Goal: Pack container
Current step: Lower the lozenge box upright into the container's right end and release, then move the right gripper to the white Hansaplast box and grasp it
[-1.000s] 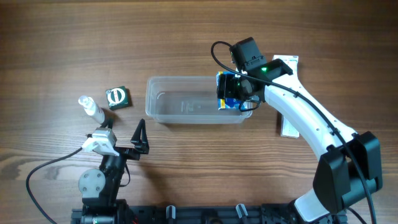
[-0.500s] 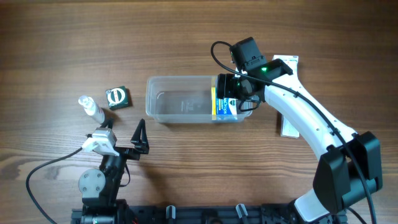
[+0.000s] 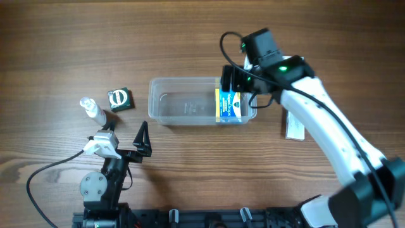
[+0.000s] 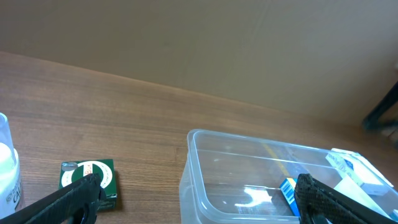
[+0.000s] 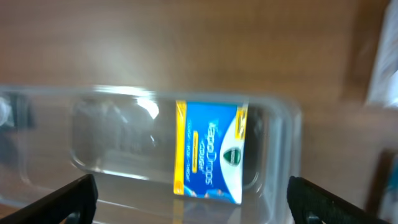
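At the 9 o'clock edge of the overhead view, a small clear bottle (image 3: 93,110) stands on the wooden table (image 3: 76,38), any label too small to read. Just beside it at 2 o'clock sits a dark green box (image 3: 119,99) with a round white emblem on top; its writing cannot be made out.

At 6 o'clock from these, the left arm is folded low over its base. The left gripper (image 3: 126,133) points toward 12 o'clock with its fingers spread wide and nothing between them.

The container (image 3: 183,101) stands in the middle of the table, its long sides running 9 to 3 o'clock. A blue box (image 3: 230,105) lies flat inside at the 3 o'clock end, with a yellow band along one edge. In the right wrist view its blurred white lettering seems to read "VapoDrops" to the left of a small green shield.

The right arm reaches in from 5 o'clock in a long white arc. The right gripper (image 3: 234,81) hangs over the container's 3 o'clock end, above the blue box, fingers wide apart and gripping nothing.

A white packet (image 3: 294,128) lies partly under that arm, at 4 o'clock from the container.
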Controlling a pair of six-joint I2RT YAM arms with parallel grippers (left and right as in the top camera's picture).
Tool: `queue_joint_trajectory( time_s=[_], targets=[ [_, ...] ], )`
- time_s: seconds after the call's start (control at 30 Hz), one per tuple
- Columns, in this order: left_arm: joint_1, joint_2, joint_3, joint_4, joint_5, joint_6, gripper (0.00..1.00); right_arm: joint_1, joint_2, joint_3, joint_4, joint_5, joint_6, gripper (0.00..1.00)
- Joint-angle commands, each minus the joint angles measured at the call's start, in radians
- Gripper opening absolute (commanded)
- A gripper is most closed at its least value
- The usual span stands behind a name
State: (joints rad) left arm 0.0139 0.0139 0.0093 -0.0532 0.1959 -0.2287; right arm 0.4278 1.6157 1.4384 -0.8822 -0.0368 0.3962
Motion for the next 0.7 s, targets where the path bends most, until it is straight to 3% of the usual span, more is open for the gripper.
queue_joint_trajectory(
  time_s=[0.0, 0.23, 0.5, 0.67],
  targets=[
    [-0.006, -0.007, -0.004, -0.005, -0.003, 0.016, 1.0, -0.014, -0.105, 0.046, 0.014, 0.068, -0.202, 1.0],
    [-0.006, -0.007, -0.004, -0.005, -0.003, 0.016, 1.0, -0.059, -0.101, 0.044, 0.004, 0.36, -0.149, 1.0],
    [-0.006, -0.007, -0.004, -0.005, -0.003, 0.016, 1.0, -0.289, 0.031, 0.044, 0.04, 0.139, -0.173, 0.99],
    [-0.006, -0.007, -0.004, -0.005, -0.003, 0.016, 1.0, -0.362, 0.135, 0.044, 0.127, 0.034, -0.23, 0.95]
  ],
)
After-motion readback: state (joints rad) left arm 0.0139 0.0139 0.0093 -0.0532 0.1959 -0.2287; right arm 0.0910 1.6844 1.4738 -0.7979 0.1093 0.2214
